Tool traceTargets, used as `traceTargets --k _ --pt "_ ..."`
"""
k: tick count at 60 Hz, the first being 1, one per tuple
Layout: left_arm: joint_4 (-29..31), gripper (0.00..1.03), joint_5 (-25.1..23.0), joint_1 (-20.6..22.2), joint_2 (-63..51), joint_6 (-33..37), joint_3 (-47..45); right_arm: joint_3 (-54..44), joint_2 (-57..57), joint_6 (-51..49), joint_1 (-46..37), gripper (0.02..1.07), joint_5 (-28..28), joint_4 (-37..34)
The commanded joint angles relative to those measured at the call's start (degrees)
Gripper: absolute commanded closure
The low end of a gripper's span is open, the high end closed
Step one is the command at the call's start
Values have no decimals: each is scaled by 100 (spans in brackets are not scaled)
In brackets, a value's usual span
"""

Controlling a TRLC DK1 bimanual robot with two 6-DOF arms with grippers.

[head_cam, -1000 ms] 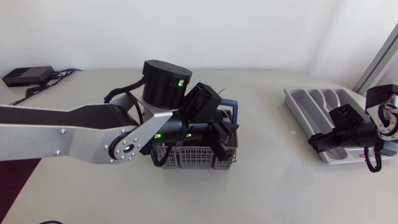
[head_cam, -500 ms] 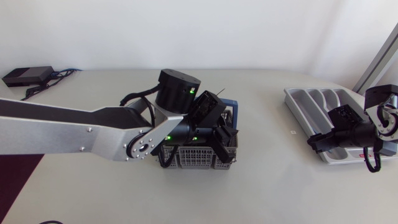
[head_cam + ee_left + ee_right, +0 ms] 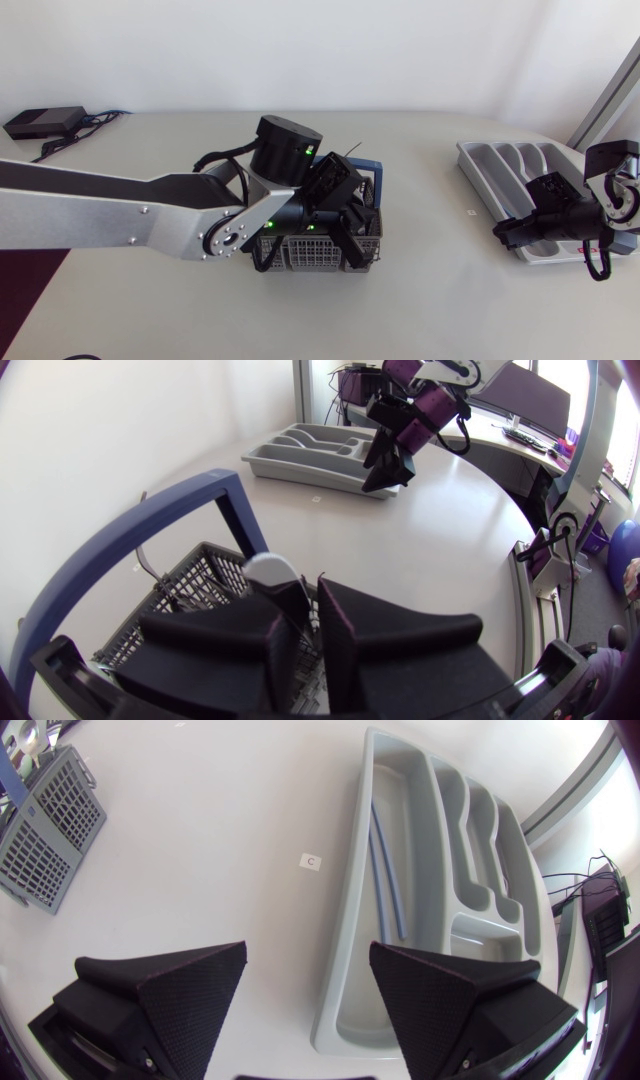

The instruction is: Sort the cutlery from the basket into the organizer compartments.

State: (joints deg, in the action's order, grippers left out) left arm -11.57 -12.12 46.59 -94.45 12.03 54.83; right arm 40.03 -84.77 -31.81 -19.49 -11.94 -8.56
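The grey mesh cutlery basket (image 3: 300,258) with a blue handle (image 3: 150,525) stands mid-table. My left gripper (image 3: 358,232) is just above it. In the left wrist view its fingers (image 3: 313,610) stand almost together, and the rounded silver end of a cutlery piece (image 3: 272,572) pokes out at their tips. The grey organizer (image 3: 498,165) lies at the far right, with two thin light-blue sticks (image 3: 385,870) in its long compartment. My right gripper (image 3: 512,232) hovers open at the organizer's near edge (image 3: 345,980), with nothing between its fingers (image 3: 307,960).
A small white tag (image 3: 470,212) lies on the table left of the organizer. A black box with cables (image 3: 42,122) sits at the back left corner. Bare tabletop runs between the basket and the organizer.
My left arm moved a little lower over the basket, and its fingers closed together. The right arm stayed nearly still.
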Motion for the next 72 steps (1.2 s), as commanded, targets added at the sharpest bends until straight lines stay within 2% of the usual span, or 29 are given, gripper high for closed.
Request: traceTargets --k 1,39,50,62,72 --pt "41 100 -80 35 -64 115 -174 -153 -13 -132 41 19 8 38" --pt "375 100 -89 -18 850 168 -121 -224 312 -115 208 19 34 -14" --pt "525 100 -159 -185 1105 168 10 -268 532 -123 305 19 8 -85" --pt "727 100 -238 -308 1368 168 133 -277 1323 -141 402 18 -695 -524" --pt "911 100 -247 -352 1544 142 292 -277 2246 -141 850 18 -1249 -1060"
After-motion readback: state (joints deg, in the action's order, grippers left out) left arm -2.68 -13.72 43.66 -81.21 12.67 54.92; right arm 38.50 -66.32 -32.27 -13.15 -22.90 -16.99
